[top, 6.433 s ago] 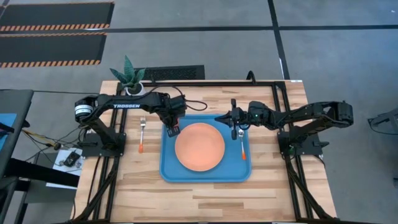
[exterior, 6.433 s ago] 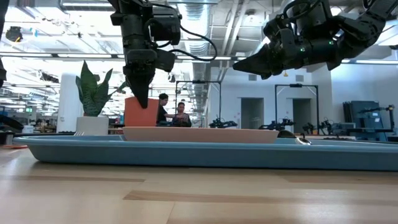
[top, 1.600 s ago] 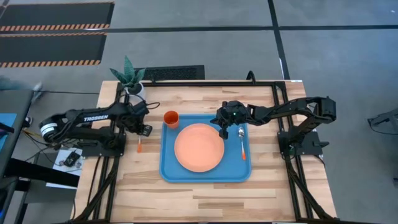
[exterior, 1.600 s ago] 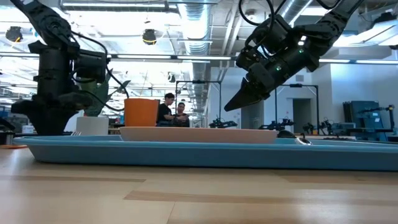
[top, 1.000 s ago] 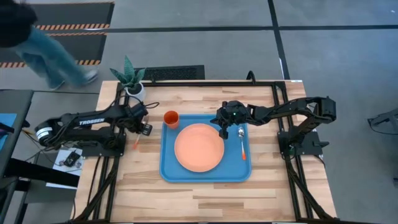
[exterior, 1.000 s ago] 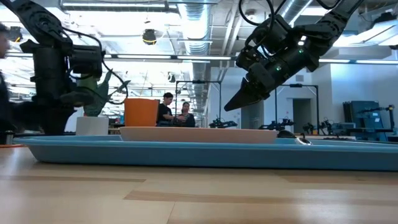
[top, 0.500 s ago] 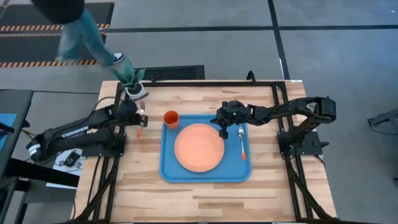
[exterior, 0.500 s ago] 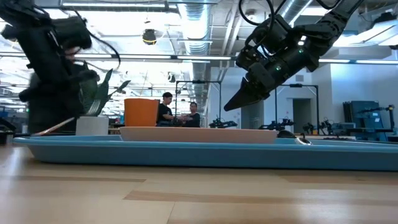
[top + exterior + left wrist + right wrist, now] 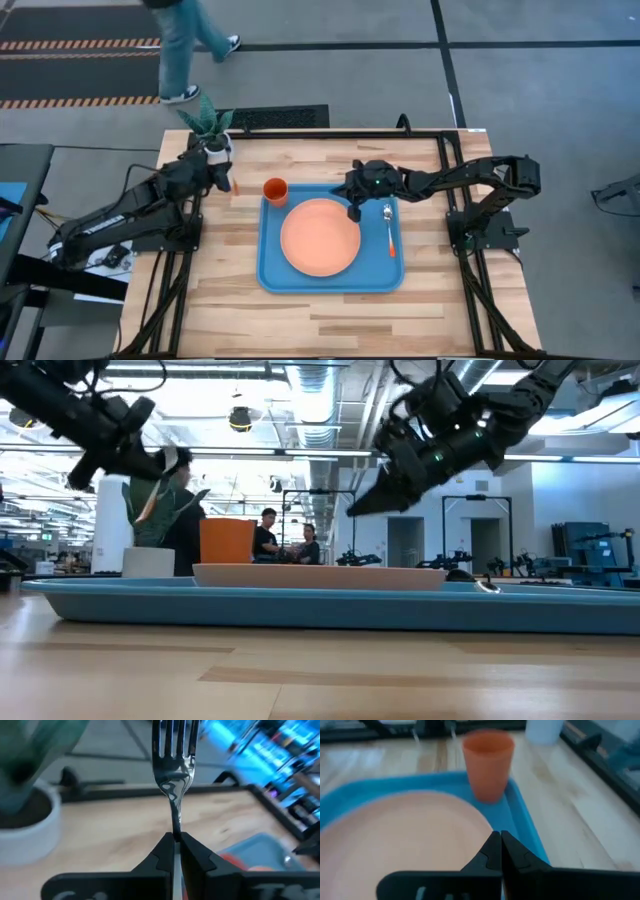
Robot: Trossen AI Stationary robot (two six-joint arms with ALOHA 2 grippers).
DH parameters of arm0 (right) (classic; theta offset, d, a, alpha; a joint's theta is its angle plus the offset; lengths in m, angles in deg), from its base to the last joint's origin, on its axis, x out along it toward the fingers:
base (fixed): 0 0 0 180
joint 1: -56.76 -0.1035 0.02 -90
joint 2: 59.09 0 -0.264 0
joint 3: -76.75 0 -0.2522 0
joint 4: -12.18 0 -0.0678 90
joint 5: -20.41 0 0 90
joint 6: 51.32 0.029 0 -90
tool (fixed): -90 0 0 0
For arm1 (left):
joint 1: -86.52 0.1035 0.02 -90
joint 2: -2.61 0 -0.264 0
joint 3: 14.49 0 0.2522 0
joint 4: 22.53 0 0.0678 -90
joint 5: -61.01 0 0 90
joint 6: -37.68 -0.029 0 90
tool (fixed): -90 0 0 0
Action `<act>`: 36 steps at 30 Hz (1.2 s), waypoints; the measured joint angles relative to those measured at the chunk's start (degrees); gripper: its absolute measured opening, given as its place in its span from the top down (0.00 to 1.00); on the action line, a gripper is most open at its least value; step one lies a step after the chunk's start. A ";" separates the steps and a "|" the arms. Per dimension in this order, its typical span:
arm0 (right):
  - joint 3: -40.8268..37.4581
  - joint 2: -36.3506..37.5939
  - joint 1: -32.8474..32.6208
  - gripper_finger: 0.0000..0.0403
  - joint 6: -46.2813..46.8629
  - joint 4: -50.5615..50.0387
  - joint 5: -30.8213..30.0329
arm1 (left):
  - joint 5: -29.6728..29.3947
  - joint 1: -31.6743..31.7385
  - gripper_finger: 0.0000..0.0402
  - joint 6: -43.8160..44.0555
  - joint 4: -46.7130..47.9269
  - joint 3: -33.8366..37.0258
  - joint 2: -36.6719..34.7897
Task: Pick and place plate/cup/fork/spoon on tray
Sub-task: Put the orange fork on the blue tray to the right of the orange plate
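The fork (image 9: pixel 173 780) runs straight out from the left gripper (image 9: pixel 174 842), tines leading and handle pinched between the shut fingers, lifted off the table beside the potted plant (image 9: pixel 207 122), left of the tray (image 9: pixel 272 272). The right gripper (image 9: pixel 352 208), fingers pressed together and empty, hovers over the plate (image 9: pixel 320 236) near the spoon (image 9: pixel 389 226). The cup (image 9: pixel 276 191) stands in the tray's corner.

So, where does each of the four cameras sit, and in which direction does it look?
High: overhead, straight down; both arms, tray, plate.
Low: table height, across the tray; arms from above.
Left wrist: past the left gripper holding the fork.
Right wrist: past the right gripper over the plate.
Right wrist and high share the cup.
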 joint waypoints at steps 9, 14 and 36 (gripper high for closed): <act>7.87 -0.01 -4.64 0.96 4.62 0.11 -4.48 | 1.87 -1.14 0.99 -4.86 -20.05 0.00 5.03; 13.01 -1.30 -5.38 0.83 8.61 0.09 -5.50 | 5.99 -1.14 0.99 -4.41 -28.53 -0.02 10.64; 36.05 -19.86 -4.00 0.59 12.22 -2.64 -12.81 | 8.97 -6.97 0.99 -2.46 -51.76 -0.02 27.87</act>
